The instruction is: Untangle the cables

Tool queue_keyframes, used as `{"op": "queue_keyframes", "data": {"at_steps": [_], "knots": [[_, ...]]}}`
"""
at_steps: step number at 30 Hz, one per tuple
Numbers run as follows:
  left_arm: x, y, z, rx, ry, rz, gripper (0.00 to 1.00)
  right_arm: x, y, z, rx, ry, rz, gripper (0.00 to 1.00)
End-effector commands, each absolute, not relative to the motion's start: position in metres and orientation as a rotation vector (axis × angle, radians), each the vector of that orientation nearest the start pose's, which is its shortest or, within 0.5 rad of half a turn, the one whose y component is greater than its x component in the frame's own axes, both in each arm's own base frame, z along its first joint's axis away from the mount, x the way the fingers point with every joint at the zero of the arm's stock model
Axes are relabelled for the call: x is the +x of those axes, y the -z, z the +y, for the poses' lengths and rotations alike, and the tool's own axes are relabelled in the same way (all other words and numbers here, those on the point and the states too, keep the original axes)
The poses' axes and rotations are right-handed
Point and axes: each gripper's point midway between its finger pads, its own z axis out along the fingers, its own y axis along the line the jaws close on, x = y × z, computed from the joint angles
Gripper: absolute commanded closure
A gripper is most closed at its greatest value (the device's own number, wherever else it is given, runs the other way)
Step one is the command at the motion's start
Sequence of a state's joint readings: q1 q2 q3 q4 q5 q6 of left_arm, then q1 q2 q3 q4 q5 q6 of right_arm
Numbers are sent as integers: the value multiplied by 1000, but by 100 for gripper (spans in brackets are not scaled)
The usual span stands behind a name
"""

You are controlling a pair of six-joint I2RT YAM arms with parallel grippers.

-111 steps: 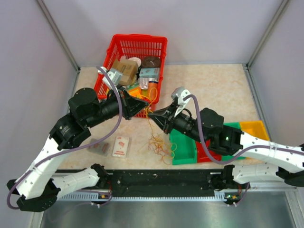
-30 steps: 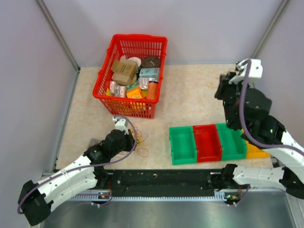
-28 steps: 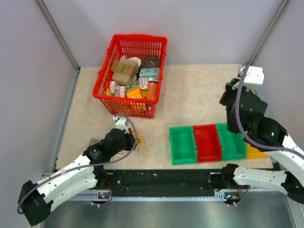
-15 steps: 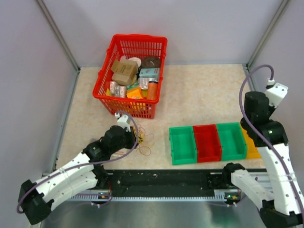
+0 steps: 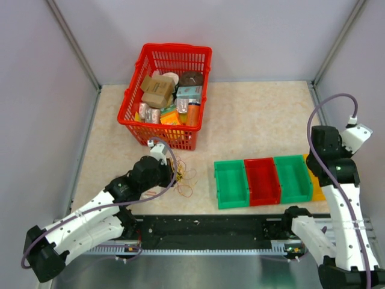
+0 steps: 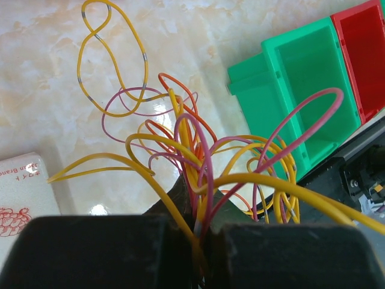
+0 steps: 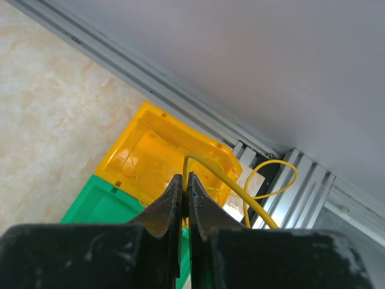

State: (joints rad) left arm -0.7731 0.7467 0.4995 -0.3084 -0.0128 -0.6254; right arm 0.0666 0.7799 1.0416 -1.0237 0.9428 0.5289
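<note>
Right wrist view has the right pincer pinched tight on a single yellow wire. The wire springs out from between the tips and curls off to the pincer's right in an open loop. Just past the tips and below them sits the yellow bin, so I'd judge the step in hand is dropping this freed strand there. To do it well, I'd bring the tips over the middle of that bin and lower them before letting go. As it hangs, the loop reaches beyond the bin's far corner toward the metal rail, and a wire this springy could flip out over the wall. Opening wide and lifting straight up should stop so thin a strand clinging to a finger. Over on the other side, the left pincer is clamped on the rest of the cables, with yellow, orange and pinkish-red loops fanning out ahead of its tips above the tabletop. A green bin lies ahead and to its right, and a red bin is just beyond that. That grip wants to be firm so the bundle stays put for the next pick.
</note>
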Motion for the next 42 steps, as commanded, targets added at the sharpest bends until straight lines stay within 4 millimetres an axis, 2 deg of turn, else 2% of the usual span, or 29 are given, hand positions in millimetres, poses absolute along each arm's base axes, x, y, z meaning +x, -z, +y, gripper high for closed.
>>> {"op": "queue_keyframes", "data": {"at_steps": [1,4,6,11,18,21,22,25,27,30,34,36,38,40,42], "knots": [[181,-155,-219,175,884,2165,98,187,-233,-120,1035,665,1884,100],[180,-155,-220,175,891,2165,98,205,-197,-109,1100,514,1973,100],[179,-157,-220,181,891,2166,97,211,-181,-107,1148,465,1991,100],[180,-166,-220,206,890,2153,96,217,-141,-116,1338,316,2020,100],[178,-167,-230,213,945,2152,96,238,-124,-125,1322,320,2060,99],[176,-166,-232,221,961,2166,96,239,-116,-122,1326,308,2095,89],[176,-166,-232,224,959,2169,96,239,-116,-122,1326,307,2093,82],[175,-167,-230,228,950,2164,96,232,-126,-123,1298,329,2072,40],[176,-168,-227,226,938,2155,95,225,-135,-125,1287,346,2055,23],[178,-168,-225,231,917,2143,94,218,-145,-119,1272,325,2055,18],[181,-170,-226,251,904,2137,93,216,-155,-99,1234,195,2079,16],[181,-169,-228,258,906,2147,93,214,-162,-91,1201,156,2093,17],[182,-169,-230,251,906,2157,92,221,-175,-80,1085,120,2114,22],[183,-168,-230,238,903,2167,92,232,-196,-56,883,117,2146,21],[183,-166,-229,233,898,2175,91,248,-217,8,543,14,2199,19]]}}
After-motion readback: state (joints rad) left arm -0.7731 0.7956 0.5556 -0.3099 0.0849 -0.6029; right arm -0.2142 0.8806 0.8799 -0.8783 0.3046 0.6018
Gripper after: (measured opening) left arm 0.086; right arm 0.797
